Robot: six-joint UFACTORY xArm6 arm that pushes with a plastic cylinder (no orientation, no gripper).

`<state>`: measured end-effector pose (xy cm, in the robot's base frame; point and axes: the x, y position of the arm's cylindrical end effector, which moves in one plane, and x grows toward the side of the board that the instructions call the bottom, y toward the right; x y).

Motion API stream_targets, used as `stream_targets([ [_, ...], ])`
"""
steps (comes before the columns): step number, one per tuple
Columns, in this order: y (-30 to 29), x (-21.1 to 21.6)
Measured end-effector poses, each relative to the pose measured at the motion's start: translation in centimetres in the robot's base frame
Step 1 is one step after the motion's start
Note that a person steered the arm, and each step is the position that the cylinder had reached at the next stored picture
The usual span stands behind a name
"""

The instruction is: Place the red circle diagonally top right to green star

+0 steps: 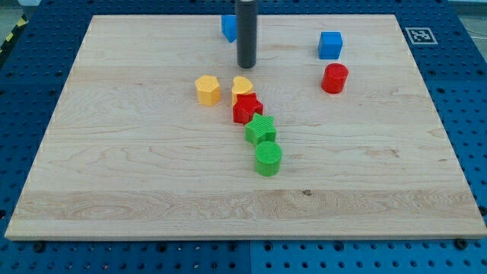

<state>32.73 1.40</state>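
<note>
- My tip [246,66] is sitting near the board's top middle, touching no block; there is no pincer here, just a bare rod holding nothing.
- The yellow heart [242,85] is lying just below my tip, with the yellow hexagon [207,89] to its left.
- The red circle [334,78] is standing well off to the view's right, just below the blue cube [330,45].
- The green star [260,130] is sitting mid-board, pressed between the red star [246,108] above and the green circle [268,159] below.
- Another blue block [228,27] is peeking out behind the rod; its shape is unclear.
- The wooden board [114,190] is carrying everything.
</note>
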Motion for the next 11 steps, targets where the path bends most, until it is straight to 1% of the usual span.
stream_targets([
  [1, 3.2, 0.3],
  [6, 14.3, 0.5],
  [8, 14.5, 4.4],
  [9, 14.8, 5.6],
  [10, 16.7, 7.6],
  [11, 16.8, 9.1],
])
